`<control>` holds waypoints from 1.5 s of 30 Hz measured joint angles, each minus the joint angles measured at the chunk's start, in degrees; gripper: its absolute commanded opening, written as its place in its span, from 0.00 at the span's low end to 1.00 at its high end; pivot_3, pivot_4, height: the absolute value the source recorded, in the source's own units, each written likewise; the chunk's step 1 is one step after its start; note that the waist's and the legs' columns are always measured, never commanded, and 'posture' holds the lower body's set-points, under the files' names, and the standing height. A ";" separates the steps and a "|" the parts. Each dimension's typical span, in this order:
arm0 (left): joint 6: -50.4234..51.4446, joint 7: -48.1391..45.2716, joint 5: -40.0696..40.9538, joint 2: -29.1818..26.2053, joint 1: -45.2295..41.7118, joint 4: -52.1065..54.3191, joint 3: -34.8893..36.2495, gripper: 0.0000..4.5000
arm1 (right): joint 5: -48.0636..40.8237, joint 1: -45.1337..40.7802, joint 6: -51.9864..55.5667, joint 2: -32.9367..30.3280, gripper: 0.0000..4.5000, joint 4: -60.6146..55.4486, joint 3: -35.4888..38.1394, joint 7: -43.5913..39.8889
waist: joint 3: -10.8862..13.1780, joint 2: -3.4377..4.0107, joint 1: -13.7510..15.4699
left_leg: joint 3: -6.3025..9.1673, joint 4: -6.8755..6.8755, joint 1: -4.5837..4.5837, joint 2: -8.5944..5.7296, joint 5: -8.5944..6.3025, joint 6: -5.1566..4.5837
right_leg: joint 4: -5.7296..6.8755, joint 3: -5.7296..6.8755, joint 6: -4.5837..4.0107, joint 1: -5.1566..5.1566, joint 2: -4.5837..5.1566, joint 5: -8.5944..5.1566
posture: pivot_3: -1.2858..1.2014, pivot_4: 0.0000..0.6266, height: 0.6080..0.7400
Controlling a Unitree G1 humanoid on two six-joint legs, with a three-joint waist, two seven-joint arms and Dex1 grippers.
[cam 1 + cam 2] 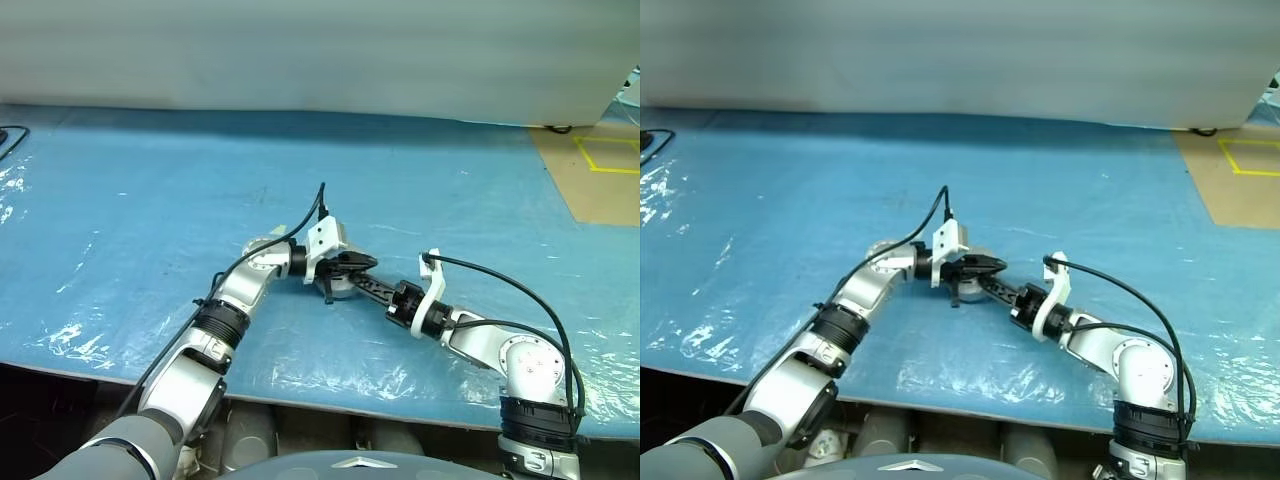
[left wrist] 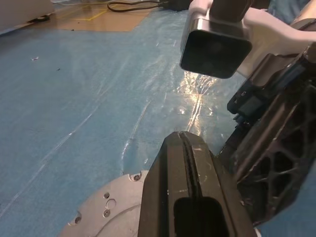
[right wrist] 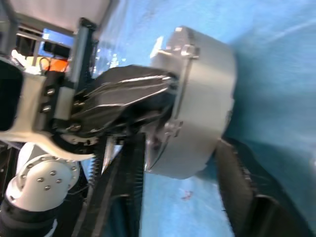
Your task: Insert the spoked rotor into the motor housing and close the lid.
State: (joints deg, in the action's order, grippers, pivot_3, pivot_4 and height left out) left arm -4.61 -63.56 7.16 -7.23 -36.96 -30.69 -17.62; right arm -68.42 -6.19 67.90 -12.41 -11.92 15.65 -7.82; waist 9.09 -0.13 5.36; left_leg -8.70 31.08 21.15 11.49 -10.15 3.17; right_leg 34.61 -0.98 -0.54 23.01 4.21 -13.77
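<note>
A blue plastic sheet (image 1: 150,190) (glossy, wrinkled) covers the table, with yellow tape (image 1: 608,152) on the brown floor (image 1: 590,190).

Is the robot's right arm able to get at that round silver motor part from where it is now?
Probably yes. The right gripper already has a finger on either side of the motor housing, held above the blue table. The shut left gripper presses on its top, leaving the sides free.

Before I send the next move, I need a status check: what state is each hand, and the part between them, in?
left hand: shut, lying across the flat face of the motor housing.
right hand: closing on the motor housing's rim.
motor housing: held between both hands, no copper showing; whether it is closed, cannot tell.
</note>
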 measured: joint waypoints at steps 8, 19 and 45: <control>-0.70 0.34 0.12 0.03 -0.51 -0.46 0.34 0.00 | -0.85 -0.46 -0.56 0.03 0.26 -0.01 0.01 0.41 | -0.02 0.03 0.14 | 0.01 0.00 0.00 -0.01 0.00 0.00 | -0.01 0.01 0.04 -0.03 0.01 0.02 | 0.52 0.24 1.00; -6.93 14.49 1.46 1.97 -6.02 -12.86 11.16 0.00 | -2.94 -0.62 -1.65 0.20 0.25 0.41 0.72 0.93 | 0.05 -0.01 0.17 | 0.13 0.09 0.44 -0.02 0.01 0.00 | 0.00 0.13 0.15 0.28 -0.01 0.09 | 0.52 0.24 1.00; 40.42 18.84 32.96 3.96 0.51 2.18 32.18 0.84 | -26.30 -5.46 -20.92 7.02 0.25 6.60 9.27 11.99 | 0.27 0.07 0.19 | 0.34 0.18 0.92 0.10 0.01 0.00 | 0.06 0.81 0.09 0.40 0.04 0.08 | 0.52 0.24 1.00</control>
State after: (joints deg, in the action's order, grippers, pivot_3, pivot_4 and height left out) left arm 35.81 -44.72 40.12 -3.27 -36.45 -28.51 14.56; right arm -94.72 -11.65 46.98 -5.39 -5.32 24.92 4.17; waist 9.36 -0.06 5.54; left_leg -8.36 31.26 22.07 11.59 -10.14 3.17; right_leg 34.66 -0.17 -0.45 23.41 4.25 -13.69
